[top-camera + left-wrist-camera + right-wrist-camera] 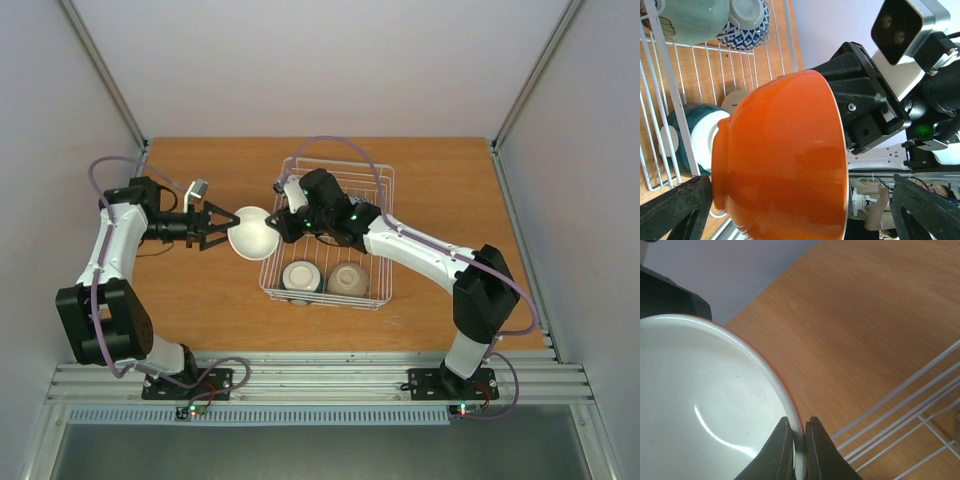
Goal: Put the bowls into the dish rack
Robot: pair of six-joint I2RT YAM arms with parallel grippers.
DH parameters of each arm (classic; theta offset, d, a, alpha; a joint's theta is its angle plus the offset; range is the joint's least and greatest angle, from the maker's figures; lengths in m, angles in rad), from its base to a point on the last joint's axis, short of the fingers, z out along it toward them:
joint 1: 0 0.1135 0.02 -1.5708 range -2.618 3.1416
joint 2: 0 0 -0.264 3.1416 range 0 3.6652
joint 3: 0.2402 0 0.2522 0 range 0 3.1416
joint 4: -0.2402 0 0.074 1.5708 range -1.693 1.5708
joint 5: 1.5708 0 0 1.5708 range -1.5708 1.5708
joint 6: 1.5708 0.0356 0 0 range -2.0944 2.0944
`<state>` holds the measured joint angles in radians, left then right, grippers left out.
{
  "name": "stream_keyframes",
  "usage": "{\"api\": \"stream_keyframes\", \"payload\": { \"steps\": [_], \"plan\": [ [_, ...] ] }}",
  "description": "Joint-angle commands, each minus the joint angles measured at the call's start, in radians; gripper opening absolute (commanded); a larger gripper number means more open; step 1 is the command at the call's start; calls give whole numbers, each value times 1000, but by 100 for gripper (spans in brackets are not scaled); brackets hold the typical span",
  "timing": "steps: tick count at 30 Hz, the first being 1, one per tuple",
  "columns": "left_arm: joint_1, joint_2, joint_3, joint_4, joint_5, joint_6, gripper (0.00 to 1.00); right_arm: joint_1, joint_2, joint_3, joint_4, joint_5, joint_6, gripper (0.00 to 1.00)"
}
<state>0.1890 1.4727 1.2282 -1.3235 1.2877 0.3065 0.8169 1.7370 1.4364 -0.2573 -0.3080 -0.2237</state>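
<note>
Wood-grain table (pixel 430 170) bears the white wire dish rack (pixel 325 299). At its left wall the bowl (pixel 252 232) looks white overhead; the left wrist view shows a glossy orange outside. The right gripper (pixel 799 450) pinches its rim, while the left gripper (pixel 225 230) has its fingers spread.

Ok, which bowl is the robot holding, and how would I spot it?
Find the white wire rack on the wooden table. At its left edge, the right hand pinches the rim of a bowl in midair. It alone is orange outside and white inside; the other bowls sit in the rack.
</note>
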Motion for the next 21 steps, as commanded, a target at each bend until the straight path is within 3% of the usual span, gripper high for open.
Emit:
{"api": "stream_keyframes", "payload": {
  "steps": [1, 7, 15, 21],
  "plan": [
    [-5, -5, -9, -30, 44, 43, 96, -14, -48, -43, 196, -66, 49, 1],
    [-5, 10, -14, -33, 4, 49, 96, -21, -75, -131, 346, -91, 59, 1],
    [-22, 14, -43, 44, -104, -11, 95, -22, -92, -155, 377, -115, 59, 1],
    [-26, 17, -42, 33, -46, -7, 92, -22, -87, -167, 398, -136, 67, 1]
  ]
}}
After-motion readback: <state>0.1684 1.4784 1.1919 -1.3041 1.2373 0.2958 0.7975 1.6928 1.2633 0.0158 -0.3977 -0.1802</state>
